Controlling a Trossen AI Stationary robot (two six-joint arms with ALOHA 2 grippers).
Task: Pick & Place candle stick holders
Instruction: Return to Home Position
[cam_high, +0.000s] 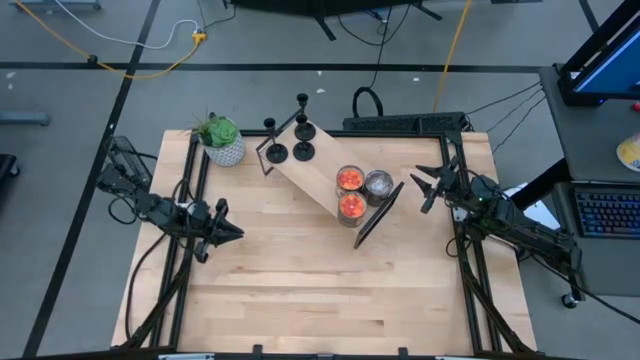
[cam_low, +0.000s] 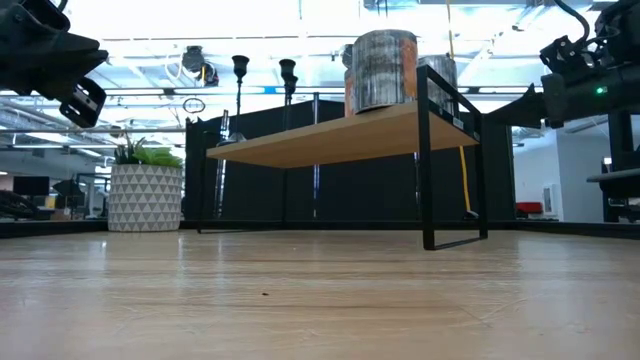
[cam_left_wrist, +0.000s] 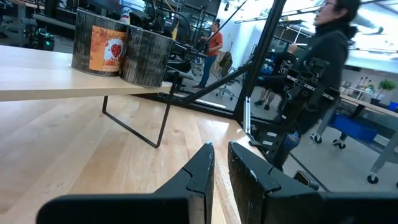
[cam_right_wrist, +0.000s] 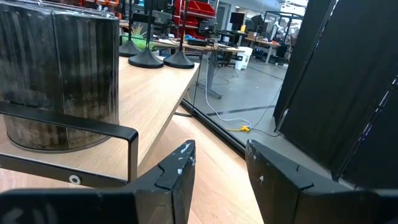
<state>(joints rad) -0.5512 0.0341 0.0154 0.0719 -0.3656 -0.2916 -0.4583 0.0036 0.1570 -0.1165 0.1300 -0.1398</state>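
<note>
Three matte-black candle stick holders (cam_high: 290, 140) stand upright on their round bases at the far-left end of a wooden riser shelf (cam_high: 315, 178). Their tops (cam_low: 262, 68) show above the shelf in the low view, and three bases (cam_right_wrist: 163, 60) show in the right wrist view. My left gripper (cam_high: 238, 233) hovers near the table's left edge with its fingers almost together (cam_left_wrist: 221, 158) and nothing between them. My right gripper (cam_high: 420, 188) hovers near the right edge, pointing at the shelf, open and empty (cam_right_wrist: 221, 158).
Three candle jars (cam_high: 358, 192) stand on the shelf's near-right end. A potted plant (cam_high: 222, 142) sits at the far-left corner, and a black power strip (cam_high: 400, 122) lies along the far edge. Bare wood fills the table's near half (cam_high: 320, 290). A person (cam_left_wrist: 323, 56) walks beyond the table.
</note>
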